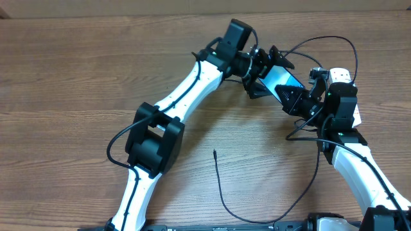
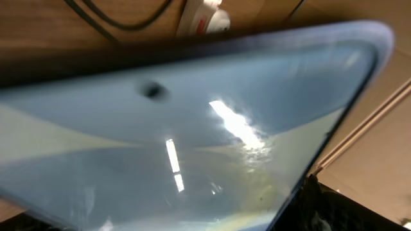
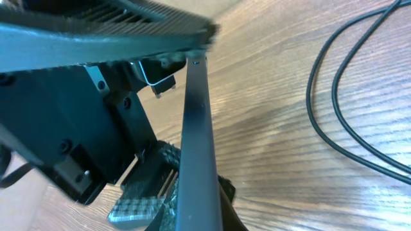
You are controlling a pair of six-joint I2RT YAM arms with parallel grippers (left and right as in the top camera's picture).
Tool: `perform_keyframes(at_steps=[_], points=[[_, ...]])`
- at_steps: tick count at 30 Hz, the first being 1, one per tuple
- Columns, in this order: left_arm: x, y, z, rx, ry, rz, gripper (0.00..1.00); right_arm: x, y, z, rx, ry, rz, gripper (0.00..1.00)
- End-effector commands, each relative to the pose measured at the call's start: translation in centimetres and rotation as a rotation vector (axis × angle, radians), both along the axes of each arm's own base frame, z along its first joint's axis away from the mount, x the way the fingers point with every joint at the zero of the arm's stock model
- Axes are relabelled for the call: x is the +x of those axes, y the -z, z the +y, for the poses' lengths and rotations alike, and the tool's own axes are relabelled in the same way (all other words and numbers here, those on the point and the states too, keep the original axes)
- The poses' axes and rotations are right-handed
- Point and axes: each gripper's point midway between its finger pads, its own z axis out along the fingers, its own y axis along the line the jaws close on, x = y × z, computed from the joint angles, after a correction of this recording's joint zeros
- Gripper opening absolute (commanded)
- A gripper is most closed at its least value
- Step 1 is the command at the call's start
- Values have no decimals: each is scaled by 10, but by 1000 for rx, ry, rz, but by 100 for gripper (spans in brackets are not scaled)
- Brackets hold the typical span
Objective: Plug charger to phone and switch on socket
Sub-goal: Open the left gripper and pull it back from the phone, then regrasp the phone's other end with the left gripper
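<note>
— Two arms at the phone (image 2: 192, 141), which is held tilted over the bench (image 1: 64, 77). Right end effector (image 1: 298, 99) is clamped on its thin edge. Left end effector (image 1: 266, 76) straddles the other end; grip or gap, I cannot tell.
— Charger (image 1: 218, 183) lies loose, well apart. Right should hold steady; left should pinch just behind the connector and enter squarely.

Wooden table (image 1: 64, 77): brown plank grain running 9 to 3 o'clock in overhead view, bare across 9 o'clock half. Paler band (image 1: 96, 5) along 12 o'clock edge, beyond tabletop. Right wrist view: same table wood fills 3 o'clock side, grain slanting, light glare. Left wrist view: brown wood at 11 o'clock, blurred; tan panel (image 2: 385, 147) with pale diagonal lines at 3 o'clock.
</note>
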Motion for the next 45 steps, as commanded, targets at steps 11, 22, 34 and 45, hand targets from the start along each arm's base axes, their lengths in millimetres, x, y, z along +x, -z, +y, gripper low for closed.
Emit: perform_keyframes(at_steps=[11, 22, 34, 45], points=[[47, -89, 102, -78, -73, -268, 100, 13, -32, -15, 272, 145, 58, 4], [30, -107, 156, 93, -116, -352, 100, 3, -89, 18, 688, 4, 152, 4], [17, -132, 169, 158, -163, -395, 100, -17, -117, 42, 933, -114, 353, 3], [21, -141, 151, 129, -199, -393, 100, -17, -132, 73, 1070, -97, 435, 4]])
